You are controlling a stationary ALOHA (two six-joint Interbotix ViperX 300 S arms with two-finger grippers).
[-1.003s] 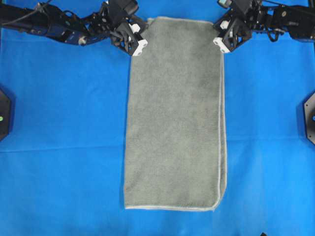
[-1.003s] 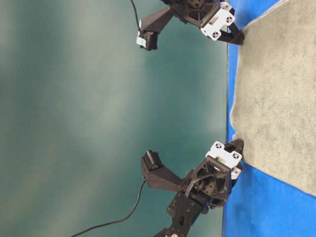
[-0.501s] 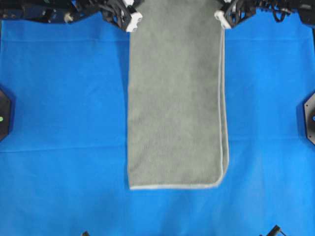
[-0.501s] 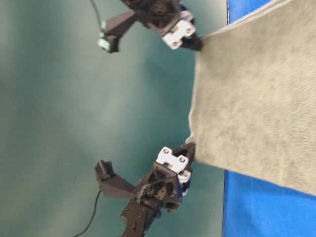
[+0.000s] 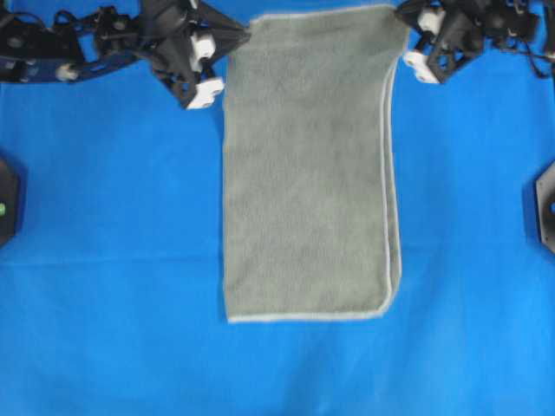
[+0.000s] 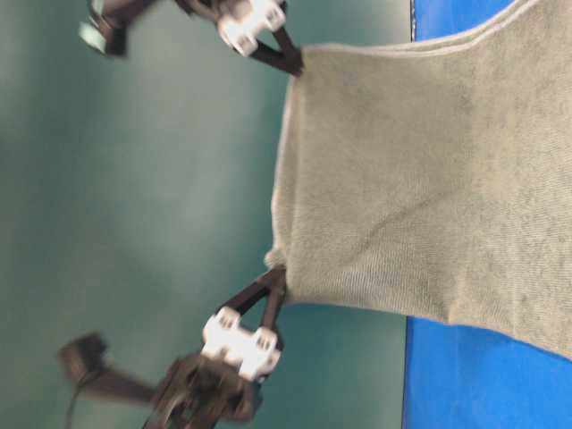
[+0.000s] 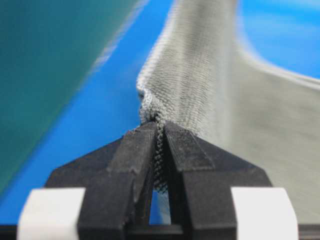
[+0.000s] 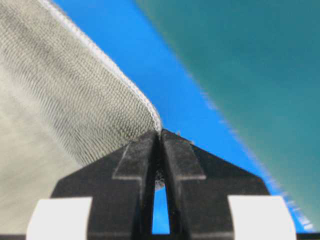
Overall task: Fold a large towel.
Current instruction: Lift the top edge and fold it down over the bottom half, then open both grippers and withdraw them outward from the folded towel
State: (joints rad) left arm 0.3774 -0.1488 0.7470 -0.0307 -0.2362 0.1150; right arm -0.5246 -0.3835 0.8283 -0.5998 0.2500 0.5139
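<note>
Here, towel corners between pincers.

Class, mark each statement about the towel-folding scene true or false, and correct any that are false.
1. The left claw is shut on a corner of the large towel. True.
2. The right claw hangs open, holding nothing. False: it is shut on the towel's other top corner.
3. The whole towel lies flat on the blue cloth. False: the table-level view shows its gripped end lifted off the cloth.
4. The towel's pale hem shows along its free end. True.
5. The towel is bright red. False: it is grey-green.
</note>
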